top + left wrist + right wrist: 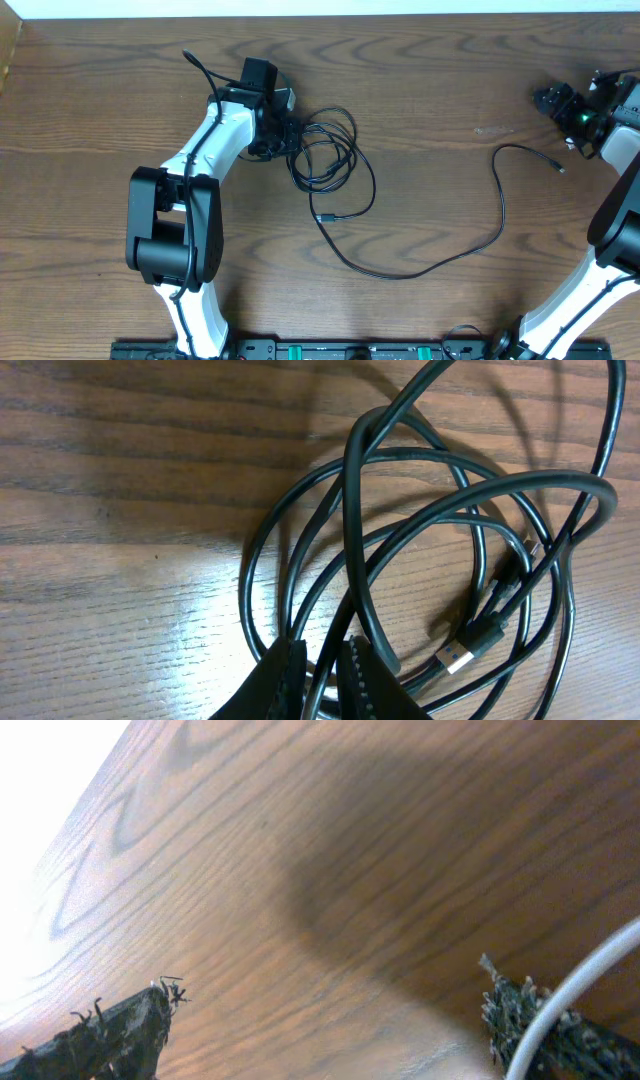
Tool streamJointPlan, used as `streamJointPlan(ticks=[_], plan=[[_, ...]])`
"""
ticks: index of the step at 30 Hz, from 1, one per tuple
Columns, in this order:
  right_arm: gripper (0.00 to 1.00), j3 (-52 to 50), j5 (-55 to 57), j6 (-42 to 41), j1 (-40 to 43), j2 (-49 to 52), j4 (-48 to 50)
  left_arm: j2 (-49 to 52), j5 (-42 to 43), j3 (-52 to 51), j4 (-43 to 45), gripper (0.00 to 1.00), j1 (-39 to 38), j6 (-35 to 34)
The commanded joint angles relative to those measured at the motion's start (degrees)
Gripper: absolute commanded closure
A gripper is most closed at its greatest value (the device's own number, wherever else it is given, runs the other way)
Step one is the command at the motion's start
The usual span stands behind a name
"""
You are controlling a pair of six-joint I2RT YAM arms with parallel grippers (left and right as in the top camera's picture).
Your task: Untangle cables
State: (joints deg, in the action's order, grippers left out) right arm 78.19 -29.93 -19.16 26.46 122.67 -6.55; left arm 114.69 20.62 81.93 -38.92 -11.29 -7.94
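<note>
Left end effector (320, 651) is clamped on one strand of the black cable coil (326, 150), left of desk (450, 60) centre. A long black cable (430, 265) trails from the coil toward the right arm. Right end effector (325, 985) has its fingers wide apart, and a white cable (572, 998) crosses one finger, possibly touching it.

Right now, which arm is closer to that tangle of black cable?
The left arm: jaws shut on a strand of the black cable tangle; the right arm sits far off by the table edge, jaws open.
</note>
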Motion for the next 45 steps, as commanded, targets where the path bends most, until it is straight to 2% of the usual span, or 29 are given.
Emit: streamJointPlan(ticks=[1,6,7,8,10,17,21,25,27,30,34,39,45], plan=[[0.01,2.8,-3.0,-1.6,0.1,-5.7,-3.0,1.0,-0.8,-0.9,0.0,0.83,0.1,-0.3],[0.01,2.9,0.0,-0.5,0.3,-15.8,-8.2,1.0,-0.8,-0.9,0.0,0.83,0.1,-0.3],[0.01,2.9,3.0,-0.5,0.3,-17.0,-9.3,1.0,-0.8,-0.9,0.0,0.83,0.1,-0.3],[0.01,2.9,5.9,-0.5,0.4,-17.8,-10.3,1.0,-0.8,-0.9,0.0,0.78,0.1,-0.3],[0.01,2.9,12.5,-0.5,0.6,-18.9,-12.7,1.0,-0.8,-0.9,0.0,0.78,0.1,-0.3],[0.01,2.6,30.6,1.7,1.7,-17.6,-20.2,1.0,-0.8,-0.9,0.0,0.78,0.1,-0.3],[0.01,2.6,31.2,5.3,2.8,-14.8,-21.2,1.0,-0.8,-0.9,0.0,0.78,0.1,-0.3],[0.01,2.6,34.7,3.7,4.5,-11.9,-22.9,1.0,-0.8,-0.9,0.0,0.78,0.1,-0.3],[0.01,2.6,33.9,2.5,5.8,-9.4,-23.2,1.0,-0.8,-0.9,0.0,0.77,0.1,-0.3],[0.01,2.6,26.4,2.6,7.0,-6.4,-22.6,1.0,-0.8,-0.9,0.0,0.77,0.1,-0.3],[0.01,2.6,18.5,5.5,7.7,-2.9,-20.3,1.0,-0.8,-0.9,0.0,0.78,0.1,-0.3],[0.01,2.6,18.1,5.6,7.5,0.5,-18.0,1.0,-0.8,-0.9,0.0,0.78,0.1,-0.3],[0.01,2.6,11.3,8.8,5.7,2.1,-14.8,1.0,-0.8,-0.9,0.0,0.78,0.1,-0.3]])
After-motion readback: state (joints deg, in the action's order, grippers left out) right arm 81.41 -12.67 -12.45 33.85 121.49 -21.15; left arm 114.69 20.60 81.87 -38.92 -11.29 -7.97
